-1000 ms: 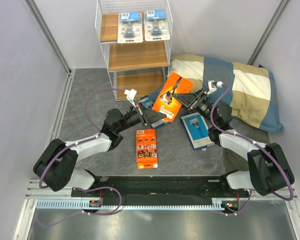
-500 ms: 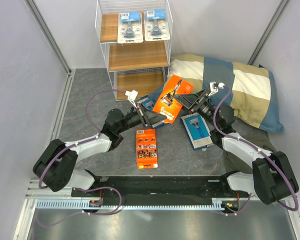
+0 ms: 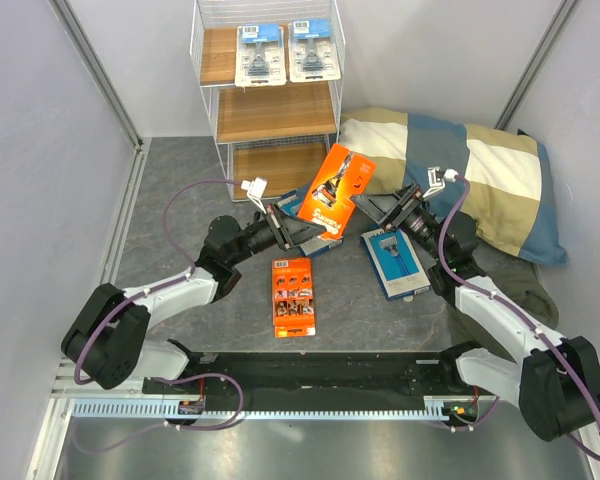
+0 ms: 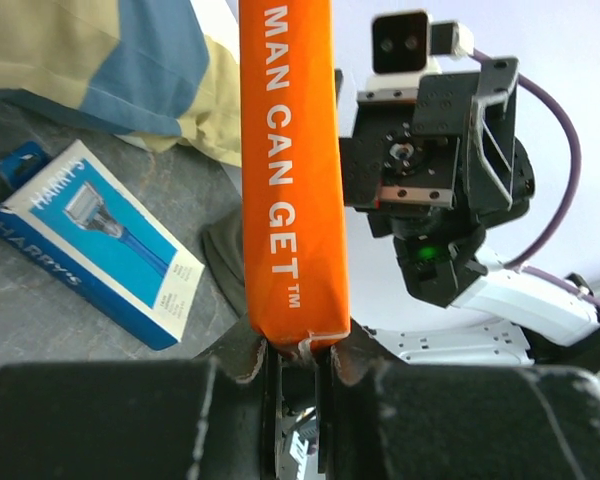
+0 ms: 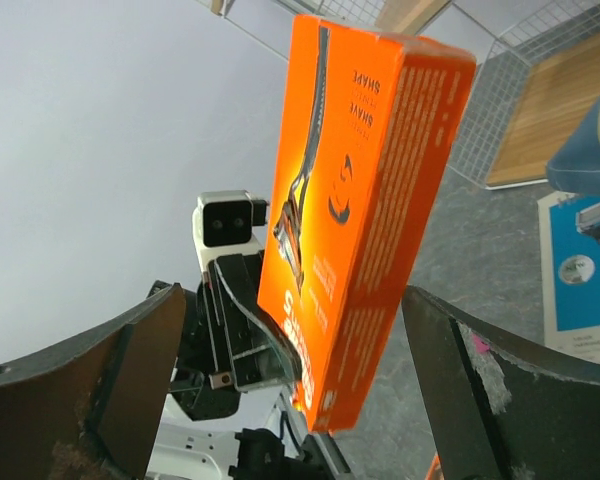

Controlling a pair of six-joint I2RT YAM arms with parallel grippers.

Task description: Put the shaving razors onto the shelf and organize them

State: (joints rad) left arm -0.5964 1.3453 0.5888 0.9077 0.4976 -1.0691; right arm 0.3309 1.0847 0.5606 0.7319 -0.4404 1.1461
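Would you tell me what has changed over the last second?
The orange pack, clamped in the left gripper, moved slightly left, toward the shelf; the right gripper, open, seems to have let it go. The blister packs on the shelf, the other orange pack and the blue box on the table stayed put.

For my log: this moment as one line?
left gripper: holds orange razor pack | right gripper: open | shelf: two blister packs

orange pack: upright, centre frame, lower edge pinched in the left claw
blue box: flat on tabletop, middle left
pillow: upper left
right arm: upper right
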